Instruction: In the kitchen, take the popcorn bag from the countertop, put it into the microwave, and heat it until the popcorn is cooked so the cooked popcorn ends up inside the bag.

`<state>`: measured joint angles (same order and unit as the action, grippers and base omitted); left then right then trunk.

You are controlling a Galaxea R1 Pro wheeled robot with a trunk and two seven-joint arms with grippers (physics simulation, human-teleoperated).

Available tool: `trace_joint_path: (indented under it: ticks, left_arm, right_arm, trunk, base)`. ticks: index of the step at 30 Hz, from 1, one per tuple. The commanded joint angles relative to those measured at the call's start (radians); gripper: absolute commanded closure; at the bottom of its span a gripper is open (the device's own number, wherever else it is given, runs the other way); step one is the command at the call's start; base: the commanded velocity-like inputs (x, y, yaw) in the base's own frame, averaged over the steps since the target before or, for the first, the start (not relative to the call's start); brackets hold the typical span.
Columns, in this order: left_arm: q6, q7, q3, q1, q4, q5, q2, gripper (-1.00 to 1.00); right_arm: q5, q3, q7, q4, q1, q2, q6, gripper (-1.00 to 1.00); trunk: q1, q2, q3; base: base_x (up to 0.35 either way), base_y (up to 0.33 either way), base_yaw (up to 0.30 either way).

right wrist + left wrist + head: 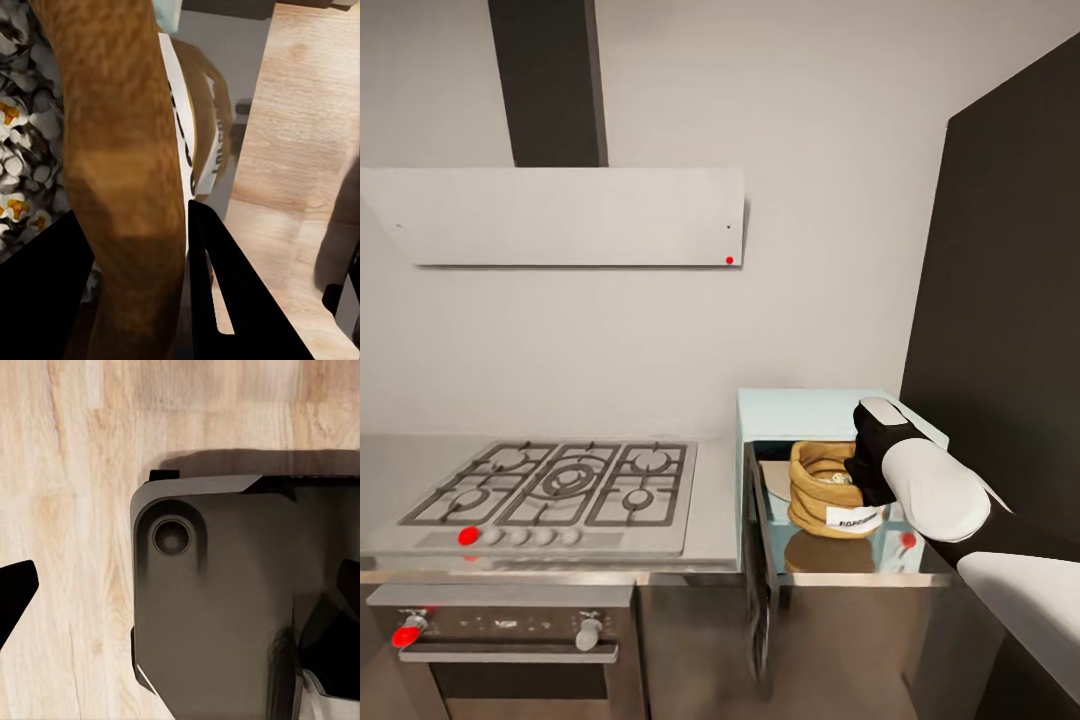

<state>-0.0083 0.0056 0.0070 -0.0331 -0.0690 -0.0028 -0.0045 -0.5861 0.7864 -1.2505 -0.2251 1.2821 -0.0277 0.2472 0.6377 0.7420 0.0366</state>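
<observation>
Two fingers of the right gripper [139, 285] are pinched on the rolled rim of the popcorn bag [830, 490], one dark finger inside the sack and one outside against the white label, so that's a firm clench on the paper wall. Look where the bag is: it sits in the open mouth of the microwave [800, 410], the pale mint box at the right end of the countertop [715, 500], with the door [760, 560] swung out toward us. Down the right wrist view you can see the popcorn [19, 150], pale bits with yellow centres heaped inside the sack, so my read is the cooking may well be done. Now the danger, as I judge it: the grip is on one side of a soft rim only, so any quick move could tip the sack and spill kernels across the microwave floor. The bag looks close to the front lip of the cavity too; let it go there and it could slump outward, or foul the door if that gets shut. The arm's white forearm [935, 490] is also tight beside the cavity's right side, so a careless sweep might knock it. Over on the left wrist view there's wooden floor [67, 510] and the robot's dark base [217, 607]; left gripper's state, I can't tell.
</observation>
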Motion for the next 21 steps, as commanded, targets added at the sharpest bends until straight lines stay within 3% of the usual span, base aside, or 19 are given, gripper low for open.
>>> trace_joint_path:
  ticks: [1,10,21]
  left_arm:
    - [-0.001,0.001,0.001,-0.001,0.0,0.0,0.0,-1.0]
    - [-0.001,0.001,0.001,0.0,0.0,0.0,-0.002,-1.0]
    - [-0.001,0.001,-0.002,-0.001,0.0,0.0,-0.003,-1.0]
  right_arm:
    - [-0.01,-0.015,-0.003,-0.003,0.0,0.0,0.007,1.0]
    - [-0.01,-0.015,-0.003,-0.003,0.0,0.0,0.007,1.0]
    - [-0.009,-0.015,-0.003,-0.004,0.0,0.0,0.007,1.0]
  trunk:
    - [0.0,0.001,0.002]
    - [0.0,0.001,0.002]
    - [0.0,0.001,0.002]
  base:
    - [0.023,0.0,0.0]
    - [0.014,0.0,0.0]
    - [0.133,0.0,0.0]
